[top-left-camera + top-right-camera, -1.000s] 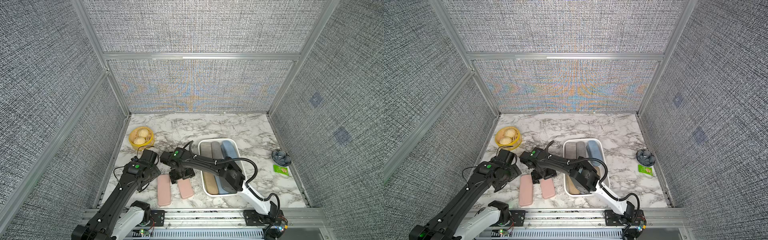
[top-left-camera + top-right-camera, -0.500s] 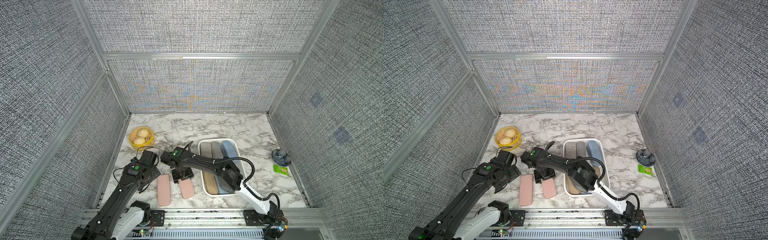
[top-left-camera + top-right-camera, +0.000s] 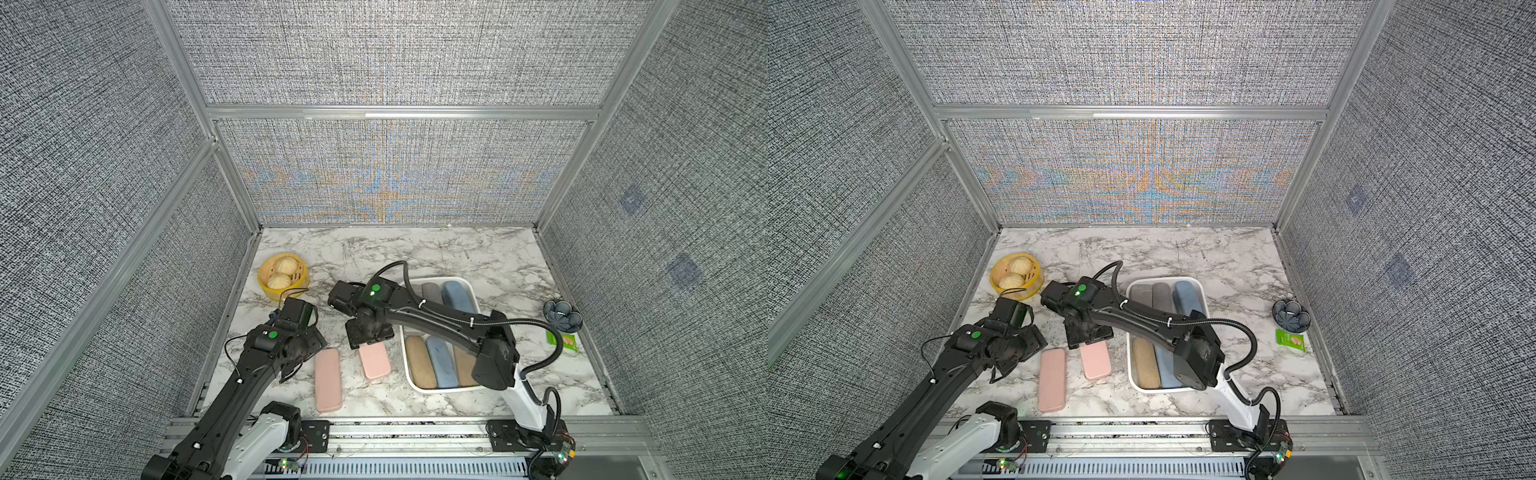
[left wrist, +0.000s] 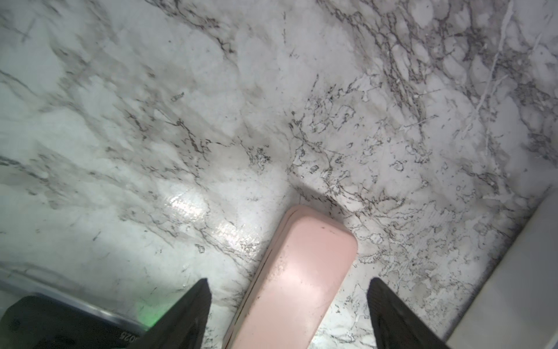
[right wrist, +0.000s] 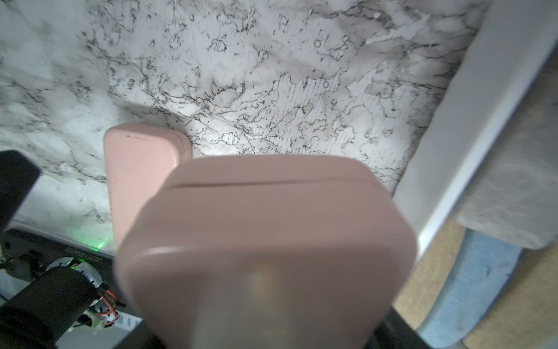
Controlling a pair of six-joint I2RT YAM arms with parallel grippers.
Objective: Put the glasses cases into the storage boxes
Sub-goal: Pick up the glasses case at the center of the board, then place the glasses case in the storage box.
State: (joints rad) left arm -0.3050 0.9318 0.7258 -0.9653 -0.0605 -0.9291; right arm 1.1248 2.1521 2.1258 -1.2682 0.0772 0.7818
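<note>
While the left fingers [image 4: 190, 314] stood open astride one flat pink glasses case [image 4: 296, 272], touching neither of its sides, the right fingers [image 3: 368, 337] sat over the far end of a second pink case [image 3: 375, 360]. It hid them from the wrist camera, but they gripped it. Both cases were smooth slabs with rounded corners, side by side but apart, the first on the marble tabletop [image 3: 415, 257] and the second held up above it, beside the white tray [image 3: 446, 390]. Inside that tray lay tan cork [image 3: 420, 361], light blue [image 3: 440, 363] and grey [image 3: 430, 291] cases, packed lengthwise.
</note>
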